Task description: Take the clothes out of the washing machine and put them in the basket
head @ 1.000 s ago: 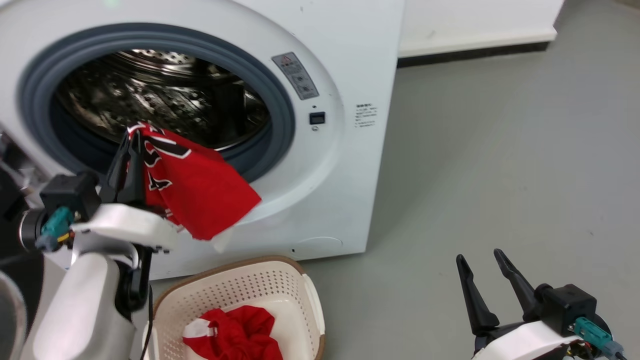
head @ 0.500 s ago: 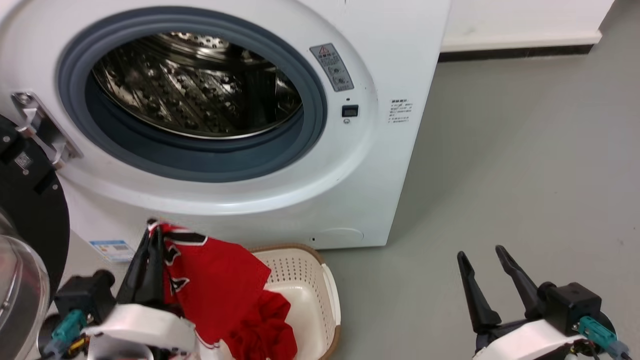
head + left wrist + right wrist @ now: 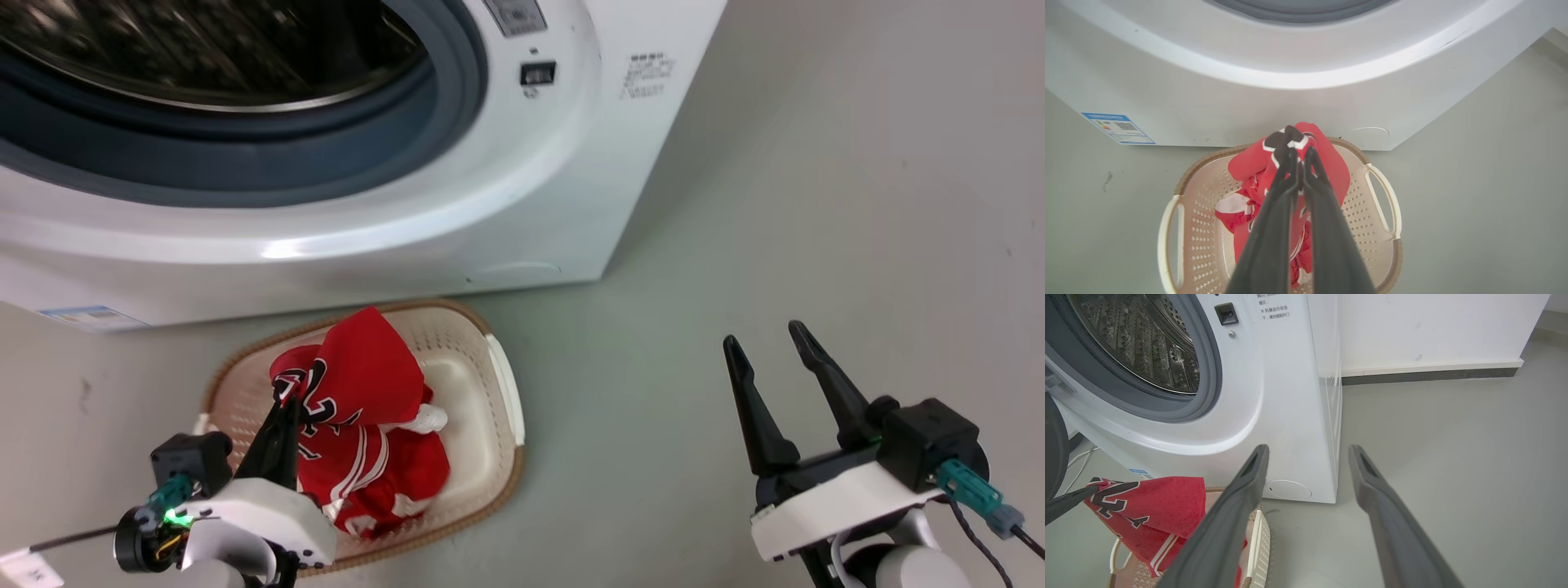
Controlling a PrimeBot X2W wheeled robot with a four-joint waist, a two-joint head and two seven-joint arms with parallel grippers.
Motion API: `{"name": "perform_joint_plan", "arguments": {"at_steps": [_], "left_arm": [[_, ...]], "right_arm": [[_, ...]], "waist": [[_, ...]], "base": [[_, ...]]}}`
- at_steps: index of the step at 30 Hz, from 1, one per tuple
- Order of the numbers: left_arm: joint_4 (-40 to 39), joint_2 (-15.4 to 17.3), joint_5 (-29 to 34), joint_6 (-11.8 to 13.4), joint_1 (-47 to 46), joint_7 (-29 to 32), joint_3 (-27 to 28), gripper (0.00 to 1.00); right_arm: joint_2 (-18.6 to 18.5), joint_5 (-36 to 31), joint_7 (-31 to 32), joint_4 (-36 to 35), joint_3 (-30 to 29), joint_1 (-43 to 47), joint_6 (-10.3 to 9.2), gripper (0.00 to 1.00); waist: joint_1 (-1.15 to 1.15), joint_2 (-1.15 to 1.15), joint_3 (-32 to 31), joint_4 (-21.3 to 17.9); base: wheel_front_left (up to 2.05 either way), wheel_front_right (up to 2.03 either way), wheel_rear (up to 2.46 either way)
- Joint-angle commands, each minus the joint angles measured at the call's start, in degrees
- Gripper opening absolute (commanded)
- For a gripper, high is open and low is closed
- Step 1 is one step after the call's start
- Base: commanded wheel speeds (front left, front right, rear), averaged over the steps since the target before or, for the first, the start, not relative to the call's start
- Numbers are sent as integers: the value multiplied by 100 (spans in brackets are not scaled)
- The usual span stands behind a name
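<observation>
My left gripper [image 3: 286, 400] is shut on the red clothes [image 3: 363, 384], holding a fold of the jersey over the basket [image 3: 498, 376]. From the left wrist, the closed fingers [image 3: 1274, 204] pinch the black-and-white lettered cloth [image 3: 1331, 163] above the cream basket [image 3: 1384, 192], where more red fabric lies. The washing machine [image 3: 531, 204] stands just behind the basket with its porthole open and the steel drum [image 3: 1139, 347] in sight. My right gripper [image 3: 763, 343] is open and holds nothing, over bare floor right of the basket. From the right wrist, the jersey [image 3: 1151, 510] hangs at the lower left.
Grey floor [image 3: 816, 204] stretches to the right of the machine. A white wall with a dark skirting strip [image 3: 1429, 373] runs behind. The dark edge of the machine's open door [image 3: 1053, 449] is at the far left of the right wrist view.
The head camera has tipped down. My left gripper has carried the red jersey from the porthole down over the basket, where it now hangs onto the heap inside. The right gripper stays open.
</observation>
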Motion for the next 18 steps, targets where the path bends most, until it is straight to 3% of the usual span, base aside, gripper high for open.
{"name": "perform_joint_plan", "arguments": {"at_steps": [1,10,18], "left_arm": [[84,9,30,-45,-140,-16,-18,0],[2194,14,64,-387,-1298,88,-179,0],[3550,81,86,-555,-2220,233,-251,0]], "right_arm": [[2,31,-33,10,26,-107,-2,100],[3,206,-326,166,283,-487,-2,100],[5,348,-549,385,461,-692,-2,100]], "waist": [[-1,0,500,-315],[-1,0,1475,-817],[-1,0,1881,-1091]], "base": [[0,0,0],[0,0,0],[0,0,0]]}}
